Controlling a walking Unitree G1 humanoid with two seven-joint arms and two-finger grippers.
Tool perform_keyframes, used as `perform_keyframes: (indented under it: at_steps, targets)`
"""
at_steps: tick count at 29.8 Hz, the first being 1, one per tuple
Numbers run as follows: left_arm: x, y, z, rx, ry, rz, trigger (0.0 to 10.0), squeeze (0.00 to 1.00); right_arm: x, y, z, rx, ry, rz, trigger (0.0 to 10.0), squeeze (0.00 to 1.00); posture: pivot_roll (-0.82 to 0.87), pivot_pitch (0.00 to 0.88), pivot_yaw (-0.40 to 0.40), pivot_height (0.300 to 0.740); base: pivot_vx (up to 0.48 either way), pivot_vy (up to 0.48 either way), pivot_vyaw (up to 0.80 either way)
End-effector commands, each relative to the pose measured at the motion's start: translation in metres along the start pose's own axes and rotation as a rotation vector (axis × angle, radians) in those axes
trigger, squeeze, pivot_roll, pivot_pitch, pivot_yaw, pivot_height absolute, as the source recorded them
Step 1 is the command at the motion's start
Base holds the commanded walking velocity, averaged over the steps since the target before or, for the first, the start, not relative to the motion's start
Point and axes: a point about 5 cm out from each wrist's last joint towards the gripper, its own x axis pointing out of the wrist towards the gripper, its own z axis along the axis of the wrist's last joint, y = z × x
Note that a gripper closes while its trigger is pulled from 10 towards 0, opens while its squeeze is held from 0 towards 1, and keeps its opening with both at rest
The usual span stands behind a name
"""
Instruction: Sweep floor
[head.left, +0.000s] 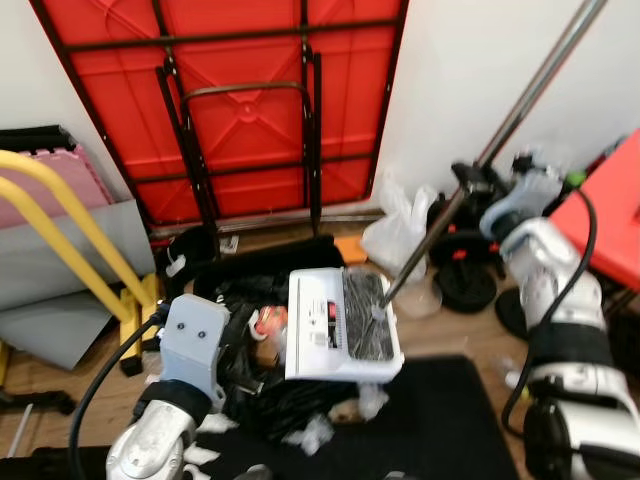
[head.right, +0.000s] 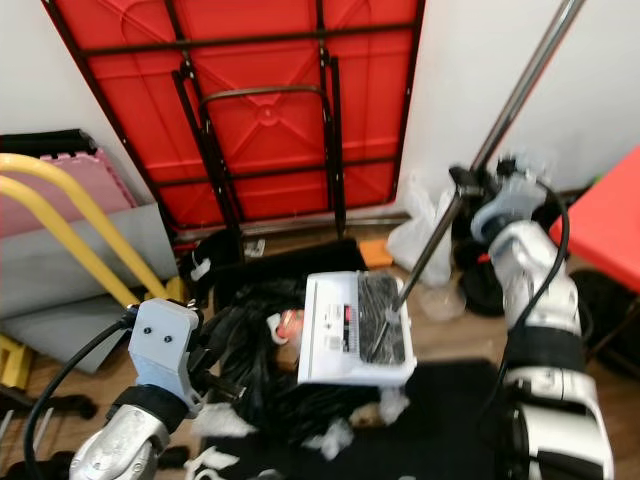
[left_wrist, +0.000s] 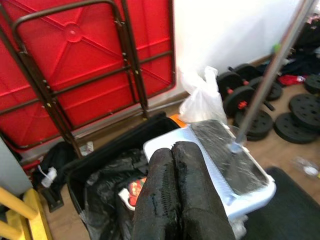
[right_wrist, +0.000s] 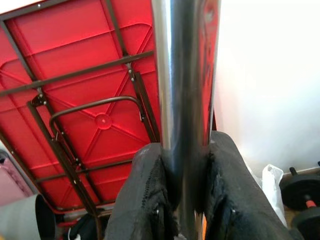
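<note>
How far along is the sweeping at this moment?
Not done, by the look of it: the dark broom head lies in the white dustpan. In hand: the right gripper is shut on the metal broom handle, whose lower end sits in the pan; the left gripper, fingers closed, hovers by the black bin bag. Left: white paper scraps on the floor by the black mat.

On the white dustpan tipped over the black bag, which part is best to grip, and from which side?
Probably the white dustpan's near edge, on the side facing the left gripper. That rim is bare and flat, while the broom head and metal pole, clamped in the right gripper, occupy the far side.
</note>
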Motion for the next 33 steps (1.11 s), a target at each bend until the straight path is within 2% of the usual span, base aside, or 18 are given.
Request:
perform_keyframes:
  at_steps: [1, 2, 4, 7, 10, 11, 12, 14, 18, 21, 24, 27, 28, 33]
  targets:
    - [-0.004, -0.001, -0.001, -0.012, 0.025, -0.013, 10.0, 0.0, 0.01, 0.005, 0.023, 0.0, -0.108, 0.005, 10.0, 0.0, -0.05, 0.214, -0.001, 0.74, 0.0, 0.0, 0.8]
    - [-0.01, -0.004, 0.001, -0.019, 0.039, -0.028, 10.0, 0.0, 0.02, 0.006, 0.038, 0.0, -0.159, -0.02, 10.0, 0.0, -0.04, 0.226, 0.004, 0.74, 0.0, 0.0, 0.8]
    - [-0.01, -0.004, 0.001, -0.019, 0.039, -0.028, 10.0, 0.0, 0.02, 0.006, 0.038, 0.0, -0.159, -0.02, 10.0, 0.0, -0.04, 0.226, 0.004, 0.74, 0.0, 0.0, 0.8]
    - [-0.016, -0.007, 0.003, -0.042, 0.055, -0.047, 10.0, 0.0, 0.032, 0.013, 0.055, -0.006, -0.207, -0.038, 10.0, 0.0, -0.03, 0.24, 0.009, 0.74, 0.0, 0.0, 0.8]
    - [-0.018, -0.009, 0.004, -0.061, 0.059, -0.061, 10.0, 0.0, 0.036, 0.018, 0.06, -0.027, -0.216, -0.042, 10.0, 0.0, -0.02, 0.246, 0.011, 0.74, 0.0, 0.0, 0.8]
    - [-0.022, -0.018, 0.008, -0.107, 0.061, -0.111, 10.0, 0.0, 0.047, 0.033, 0.073, -0.17, -0.242, -0.051, 10.0, 0.0, -0.01, 0.263, 0.01, 0.74, 0.0, 0.0, 0.49]
    - [-0.022, -0.018, 0.008, -0.107, 0.061, -0.111, 10.0, 0.0, 0.047, 0.033, 0.073, -0.17, -0.242, -0.051, 10.0, 0.0, -0.01, 0.263, 0.01, 0.74, 0.0, 0.0, 0.49]
    - [-0.024, -0.022, 0.01, -0.127, 0.062, -0.138, 10.0, 0.0, 0.051, 0.04, 0.08, -0.268, -0.259, -0.052, 10.0, 0.0, -0.01, 0.264, 0.01, 0.74, 0.0, 0.0, 0.24]
    - [-0.026, -0.024, 0.011, -0.131, 0.066, -0.15, 10.0, 0.0, 0.053, 0.041, 0.083, -0.298, -0.263, -0.065, 10.0, 0.0, -0.01, 0.271, 0.011, 0.74, 0.0, 0.0, 0.0]
    - [-0.031, -0.035, 0.016, -0.153, 0.076, -0.221, 10.0, 0.0, 0.059, 0.046, 0.1, -0.434, -0.295, -0.102, 10.0, 0.0, -0.01, 0.294, 0.01, 0.74, 0.0, 0.0, 0.0]
    - [-0.033, -0.038, 0.017, -0.154, 0.078, -0.239, 10.0, 0.0, 0.06, 0.048, 0.105, -0.458, -0.306, -0.102, 10.0, 0.0, -0.01, 0.3, 0.01, 0.74, 0.0, 0.0, 0.0]
    - [-0.036, -0.041, 0.019, -0.156, 0.086, -0.254, 10.0, 0.0, 0.064, 0.056, 0.112, -0.52, -0.33, -0.081, 10.0, 0.0, -0.01, 0.31, 0.01, 0.74, 0.0, 0.0, 0.0]
    - [-0.037, -0.042, 0.019, -0.161, 0.088, -0.257, 10.0, 0.0, 0.066, 0.064, 0.113, -0.579, -0.336, -0.051, 10.0, 0.0, -0.01, 0.315, 0.01, 0.74, 0.0, 0.0, 0.0]
    - [-0.038, -0.043, 0.021, -0.171, 0.091, -0.262, 10.0, 0.0, 0.069, 0.075, 0.113, -0.667, -0.339, -0.003, 10.0, 0.0, -0.01, 0.322, 0.009, 0.74, 0.0, 0.0, 0.0]
